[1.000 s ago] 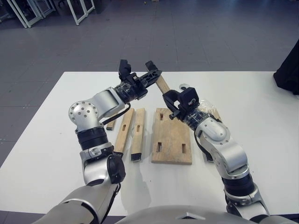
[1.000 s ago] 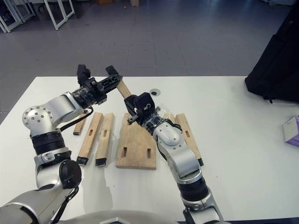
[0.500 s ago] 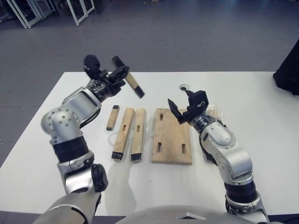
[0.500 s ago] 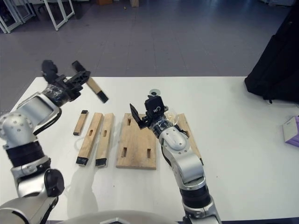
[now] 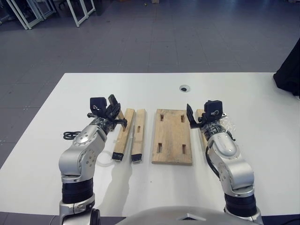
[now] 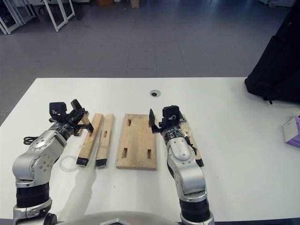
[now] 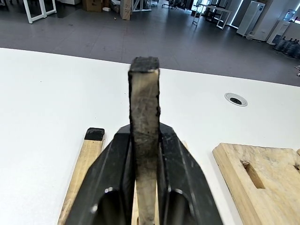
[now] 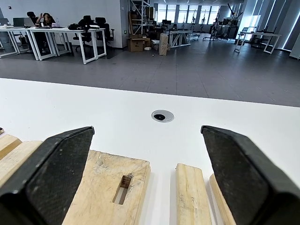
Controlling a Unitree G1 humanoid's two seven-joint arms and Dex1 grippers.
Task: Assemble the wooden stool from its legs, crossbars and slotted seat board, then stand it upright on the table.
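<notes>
Clamping short crossbar [image 7: 144,101], L gripper [image 5: 116,115] hovers w/ legs [image 5: 123,137] just right of it; R gripper [image 5: 201,113] spread wide, seat board [image 5: 172,136] just left.

A white counter [image 5: 262,154] has a round cable grommet [image 5: 185,87] set in it beyond the right gripper [image 5: 201,112], well apart. A black cable [image 5: 70,135] lies outward of the left gripper [image 5: 116,115], with a thin pale ring [image 6: 69,157] nearer the robot. Far outward of the right gripper are a black bag [image 6: 276,61] and a purple box [image 6: 293,131]. Beyond the counter lie grey floor [image 5: 154,37] and white desk frames [image 6: 58,14].
</notes>
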